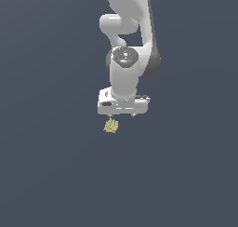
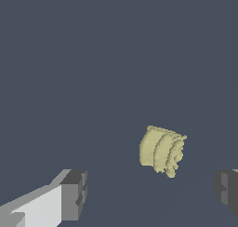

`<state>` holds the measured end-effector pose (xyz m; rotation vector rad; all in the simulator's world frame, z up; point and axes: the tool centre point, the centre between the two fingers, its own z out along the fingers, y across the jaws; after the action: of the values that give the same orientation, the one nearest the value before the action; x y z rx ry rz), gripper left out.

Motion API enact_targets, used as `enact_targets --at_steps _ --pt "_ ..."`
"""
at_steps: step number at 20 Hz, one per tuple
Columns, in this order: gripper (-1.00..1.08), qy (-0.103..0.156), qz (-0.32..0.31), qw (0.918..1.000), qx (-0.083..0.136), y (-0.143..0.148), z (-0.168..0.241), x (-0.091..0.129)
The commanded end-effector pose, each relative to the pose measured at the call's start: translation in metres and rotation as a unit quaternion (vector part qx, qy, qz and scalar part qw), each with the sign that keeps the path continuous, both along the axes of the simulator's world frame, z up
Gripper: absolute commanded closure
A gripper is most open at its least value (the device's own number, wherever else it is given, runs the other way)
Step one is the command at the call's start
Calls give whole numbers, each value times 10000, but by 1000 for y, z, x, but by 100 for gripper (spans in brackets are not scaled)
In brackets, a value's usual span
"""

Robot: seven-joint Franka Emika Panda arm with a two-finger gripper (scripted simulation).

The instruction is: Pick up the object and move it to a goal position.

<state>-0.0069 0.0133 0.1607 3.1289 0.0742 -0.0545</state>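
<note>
Overhead, the white arm [image 1: 128,44] reaches down from twelve o'clock in the exterior view, ending in the end effector [image 1: 122,114] near the centre of a plain dark blue-grey desk [image 1: 46,165]. At roughly seven o'clock from the end effector sits the object [image 1: 111,125], a small pale yellow-tan block, just under the white hand's edge toward the exterior view's left. In the wrist view, one dark grey fingertip [image 2: 74,194] on its white finger shows at one side, the object [image 2: 161,150] with its faint darker ridges lies between, and the other fingertip [image 2: 228,191] shows at the far side. The two fingers stand wide apart, with neither pad touching the object.
</note>
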Motion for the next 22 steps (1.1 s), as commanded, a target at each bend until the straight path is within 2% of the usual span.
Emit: enact_targets --at_steps 1,12,22 --pt "-92 0 0 10000 0 0 0 0" --pt "-92 -169 307 9994 31 12 15 8" --pt "-92 -164 -116 9998 51 -6 -11 2"
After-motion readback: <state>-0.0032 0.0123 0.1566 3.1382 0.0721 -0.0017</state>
